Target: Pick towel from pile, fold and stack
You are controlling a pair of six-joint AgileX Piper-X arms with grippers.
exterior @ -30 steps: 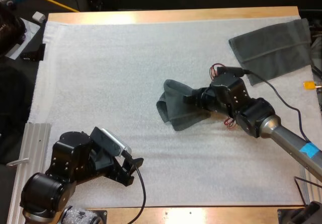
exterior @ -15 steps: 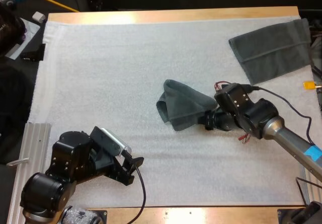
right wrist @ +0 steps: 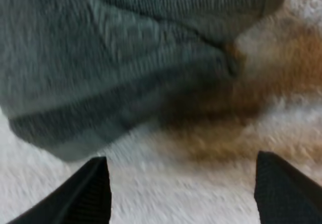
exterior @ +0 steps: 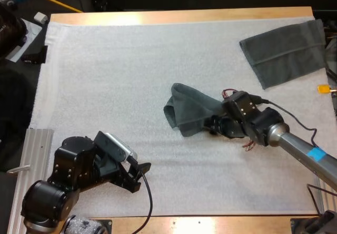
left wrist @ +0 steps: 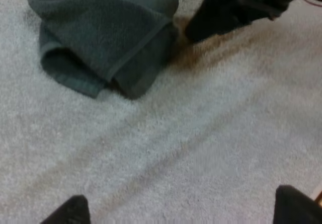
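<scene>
The crumpled towel (exterior: 188, 112) lies mid-mat (exterior: 116, 76), the right gripper (exterior: 215, 124) sits just beside its edge with jaws apart and clear of the cloth, and the left gripper (exterior: 138, 173) rests near the mat's near edge, jaws likewise apart.

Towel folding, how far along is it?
Done: one flat towel lies at the far right of the mat. In hand: the right tool, open, sits at the edge of the crumpled towel, gripping nothing. Left: grasping, folding, stacking it. The left tool rests open near the front.
</scene>
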